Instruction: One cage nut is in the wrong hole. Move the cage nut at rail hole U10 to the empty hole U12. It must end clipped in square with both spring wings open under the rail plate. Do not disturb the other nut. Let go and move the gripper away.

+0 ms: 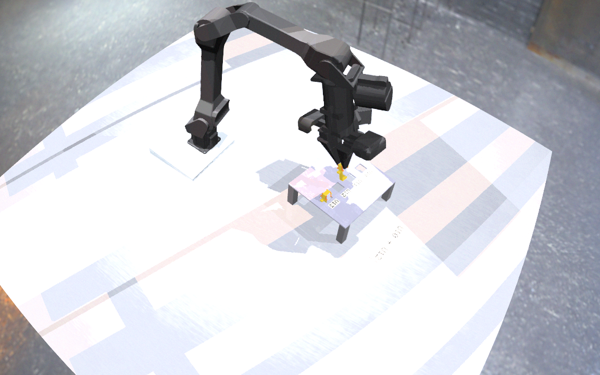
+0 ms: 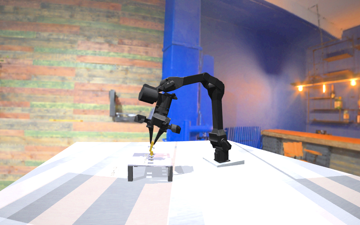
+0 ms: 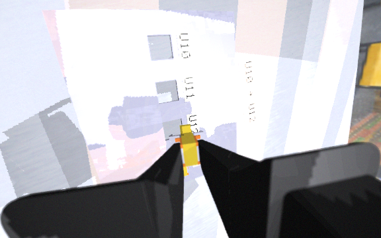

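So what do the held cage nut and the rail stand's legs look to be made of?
The cage nut: flat yellow with orange edges, perhaps painted metal or plastic; the look leaves it open. The legs: matte dark grey, no bright glints, possibly plastic or coated metal.

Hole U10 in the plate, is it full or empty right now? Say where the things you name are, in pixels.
Empty. The wrist view shows its square opening (image 1: 361,167) (image 3: 160,47) with no nut in it; the yellow cage nut (image 1: 342,177) (image 2: 151,152) (image 3: 190,153) is between the pincer's (image 1: 344,166) (image 2: 152,143) (image 3: 189,143) fingers.
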{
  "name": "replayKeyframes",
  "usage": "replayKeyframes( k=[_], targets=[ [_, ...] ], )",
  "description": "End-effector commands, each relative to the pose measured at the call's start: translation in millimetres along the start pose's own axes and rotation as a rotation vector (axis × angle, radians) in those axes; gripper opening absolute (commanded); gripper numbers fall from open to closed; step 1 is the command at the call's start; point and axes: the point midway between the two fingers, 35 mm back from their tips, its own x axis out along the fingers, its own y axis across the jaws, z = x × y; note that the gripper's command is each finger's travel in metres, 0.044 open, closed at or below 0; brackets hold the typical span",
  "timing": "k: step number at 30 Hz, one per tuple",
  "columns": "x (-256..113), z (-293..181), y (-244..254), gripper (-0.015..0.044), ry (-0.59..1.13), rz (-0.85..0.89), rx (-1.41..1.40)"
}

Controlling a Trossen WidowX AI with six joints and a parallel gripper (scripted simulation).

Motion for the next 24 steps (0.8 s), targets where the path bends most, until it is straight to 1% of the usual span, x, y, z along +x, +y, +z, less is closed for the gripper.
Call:
replayKeyframes(
  k=[1, 24],
  targets=[
    [-3.6, -6.5, 1.4, 0.0031, -0.010, -0.011, -0.008],
    [2.3, -6.2, -1.1, 0.0031, -0.007, 0.076, -0.012]
  ],
)
